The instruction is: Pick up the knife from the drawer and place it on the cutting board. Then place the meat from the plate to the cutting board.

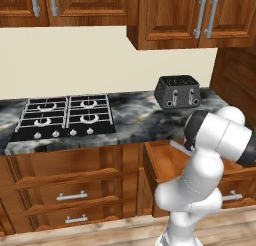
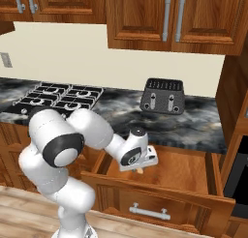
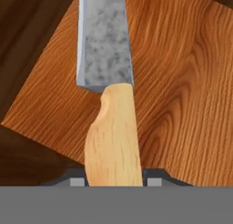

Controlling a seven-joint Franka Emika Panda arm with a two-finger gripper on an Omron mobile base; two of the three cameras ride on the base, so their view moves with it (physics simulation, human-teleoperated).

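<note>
At the open drawer: the slim knife with a bluish-silver blade and light orange-tan wooden handle (image 3: 113,136) is held up off the plain wood floor of the wide reddish-brown drawer (image 2: 184,171), which stands pulled out below the dark marbled worktop (image 2: 193,126).
Hand: the robot's two-finger hand (image 3: 113,180) is above the drawer, holding the knife up, one small fingertip (image 3: 77,182) either side of the handle's butt end, the gap about as wide as the handle; I judge it a grip closed on the handle.
Step in hand: carrying the lifted knife out of the drawer.
Doing it well: keep the grip square across the handle, carry the knife on up and away, and keep the blade clear of the drawer's front wall.
Nearby: a black four-slot toaster (image 2: 162,96) on the worktop.
Writing: none legible anywhere.
</note>
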